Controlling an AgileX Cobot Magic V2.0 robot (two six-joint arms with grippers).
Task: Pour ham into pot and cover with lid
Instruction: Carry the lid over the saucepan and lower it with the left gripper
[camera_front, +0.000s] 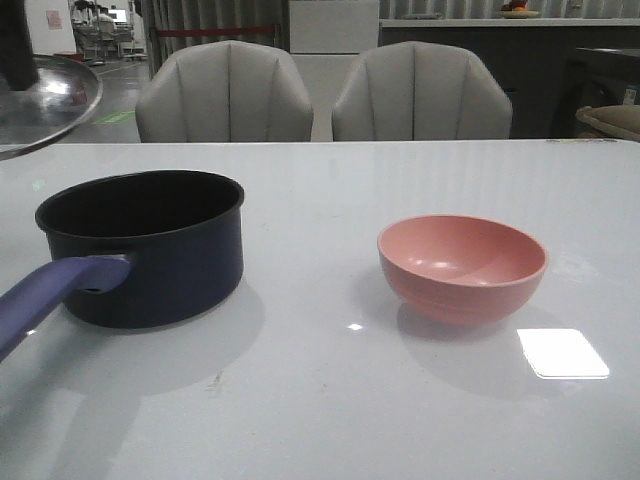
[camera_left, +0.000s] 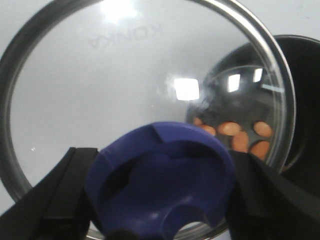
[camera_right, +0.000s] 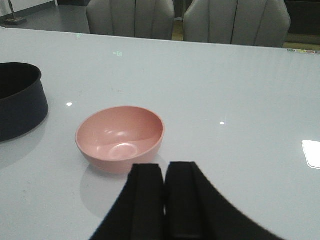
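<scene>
Pinching the lid (camera_left: 125, 85) by its knob, the left pincer (camera_left: 160, 195) hovers left of the pot (camera_front: 150, 250); the right pincer (camera_right: 164, 200) is pressed together.

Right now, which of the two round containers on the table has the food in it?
The dark pot: through the lid the left wrist view shows orange ham on its black bottom. The pink bowl is empty.

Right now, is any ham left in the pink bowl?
No, the pink bowl is empty; the ham lies in the pot.
</scene>
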